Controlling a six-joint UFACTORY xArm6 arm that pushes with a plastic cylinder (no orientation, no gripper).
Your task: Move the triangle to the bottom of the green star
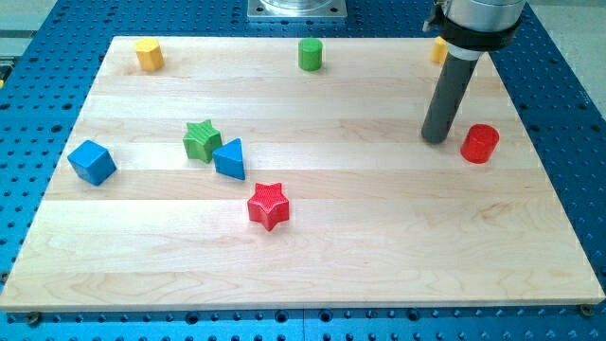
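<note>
A: Where's the blue triangle (pixel 229 158) on the worktop (pixel 312 256)?
B: Left of centre, touching the green star (pixel 201 140), well apart from my tip (pixel 436 139), a bare rod with nothing to spread.
A: Obstacles?
B: The red cylinder (pixel 480 143) just beside the tool; the red star (pixel 268 206) below the triangle.

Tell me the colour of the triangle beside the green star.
Blue. The triangle shows best in the camera view, touching the green star on its right.

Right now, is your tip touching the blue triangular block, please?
No, my tip stands far toward the view's right beside the red cylinder, away from the blue triangle.
</note>
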